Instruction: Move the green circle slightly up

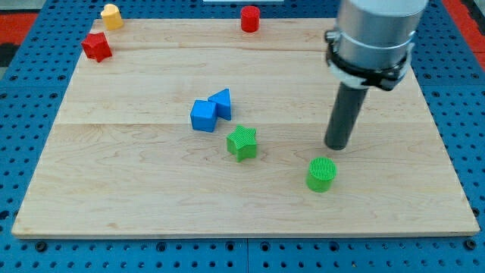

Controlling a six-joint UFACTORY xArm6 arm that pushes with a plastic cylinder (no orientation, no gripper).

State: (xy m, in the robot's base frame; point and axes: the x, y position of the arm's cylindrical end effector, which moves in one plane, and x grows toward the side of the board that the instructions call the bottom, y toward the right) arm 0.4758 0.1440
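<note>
Green circle [321, 174] is the block I have to nudge, and what matters is that my tip [337, 147] stands on its far side, toward the view's top and a touch to the view's right, close by but apart from it with bare wood showing between. There is nothing to open or close on this rig: the rod ends plain, carries nothing and touches no block. To send the circle up the board I judge I need to be below it, between it and the bottom edge of the wooden board [136, 205], so a push from where I am now would drive it the wrong way. I would steer around it, most likely by its right side where the board is bare, and then come up through its middle with a short stroke.

Outward from there, the green star [242, 142] lies to the circle's left and a little higher, well clear of an upward path. Further left and up, the blue cube [203, 116] and the blue triangular block [222, 103] sit touching each other near the board's middle. Along the top edge stand a red cylinder [250, 18], and at the top left corner a yellow block [111, 16] and a red star [96, 46], all far from the work.
</note>
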